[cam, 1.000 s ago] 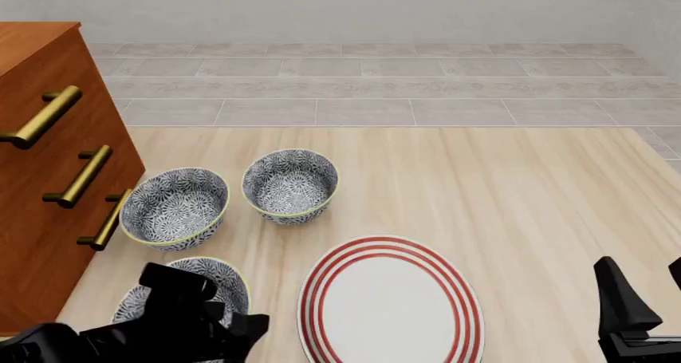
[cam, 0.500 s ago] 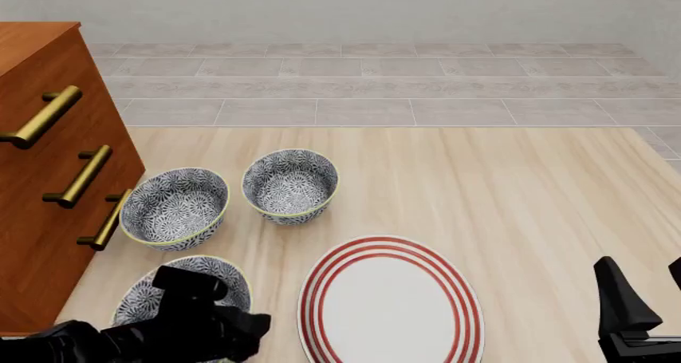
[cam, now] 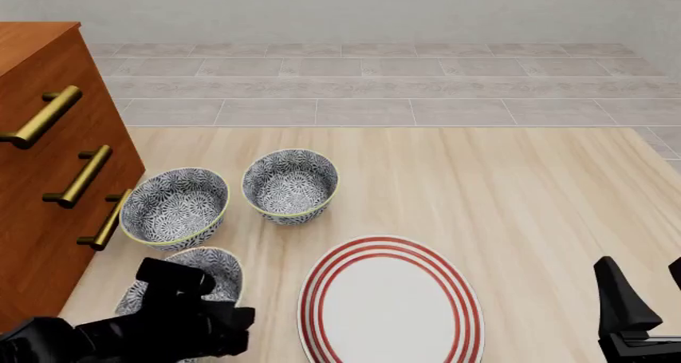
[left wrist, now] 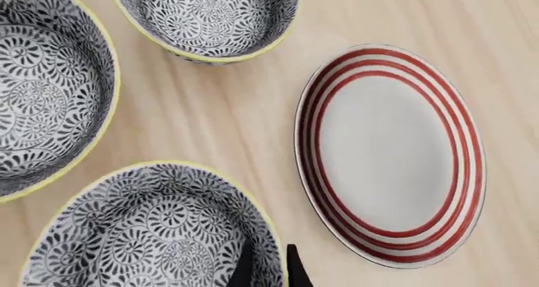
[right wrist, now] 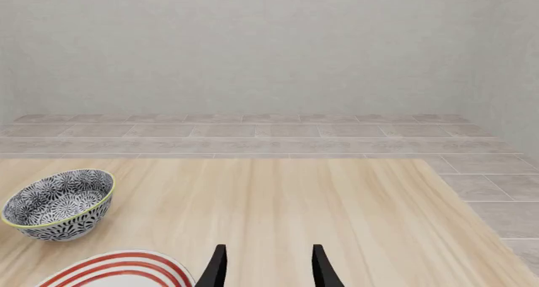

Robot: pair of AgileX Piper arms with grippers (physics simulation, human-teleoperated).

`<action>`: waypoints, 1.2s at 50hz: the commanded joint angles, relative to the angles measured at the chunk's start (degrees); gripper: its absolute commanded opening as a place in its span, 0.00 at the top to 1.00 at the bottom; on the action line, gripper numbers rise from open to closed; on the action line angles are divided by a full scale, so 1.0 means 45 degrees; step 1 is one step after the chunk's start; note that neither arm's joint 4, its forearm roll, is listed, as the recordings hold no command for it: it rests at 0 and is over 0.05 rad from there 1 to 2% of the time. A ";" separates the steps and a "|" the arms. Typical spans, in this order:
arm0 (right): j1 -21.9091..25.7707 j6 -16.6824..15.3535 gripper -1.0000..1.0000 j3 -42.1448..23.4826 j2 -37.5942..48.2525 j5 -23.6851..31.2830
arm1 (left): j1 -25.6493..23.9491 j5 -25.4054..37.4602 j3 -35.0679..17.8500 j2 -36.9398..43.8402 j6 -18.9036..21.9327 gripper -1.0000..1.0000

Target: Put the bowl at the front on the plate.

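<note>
The black left gripper (left wrist: 267, 271) pinches the near rim of the blue-and-white floral bowl (cam: 202, 269) by the table's front edge, the red-ringed white plate (cam: 390, 303) lying just rightward (right gripper (right wrist: 267, 267) spread, well apart).

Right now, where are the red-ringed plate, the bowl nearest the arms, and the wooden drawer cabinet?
the plate (cam: 390, 311), front view, on its bare white centre.
the bowl (left wrist: 160, 236), left wrist view, on its patterned inside.
the drawer cabinet (cam: 32, 179), front view, on its wooden front between the brass handles.
</note>
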 commanded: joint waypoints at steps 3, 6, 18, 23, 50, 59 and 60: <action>0.0000 0.0000 0.00 0.0045 -0.0027 -0.0020 | 0.0178 0.5240 -0.1727 -0.4225 0.1237 1.00; 0.0004 0.0002 0.00 0.0045 -0.0029 -0.0020 | 0.0257 0.6483 -0.2331 -0.5134 0.1446 1.00; 0.0002 0.0002 0.00 0.0045 -0.0026 -0.0020 | 0.0398 0.9203 -0.4065 -0.6744 0.1861 1.00; 0.0003 0.0001 0.00 0.0045 -0.0028 -0.0020 | 0.0137 0.9500 -0.4446 -0.6817 0.1744 1.00; 0.0002 0.0002 0.00 0.0045 -0.0028 -0.0020 | -0.0363 0.8273 -0.4434 -0.5480 0.5338 1.00; 0.0004 0.0003 0.00 0.0045 -0.0027 -0.0020 | -0.0584 0.7959 -0.4489 -0.4796 0.6569 1.00; 0.0001 0.0001 0.00 0.0045 -0.0027 -0.0020 | -0.0819 0.7800 -0.4557 -0.4533 0.6648 1.00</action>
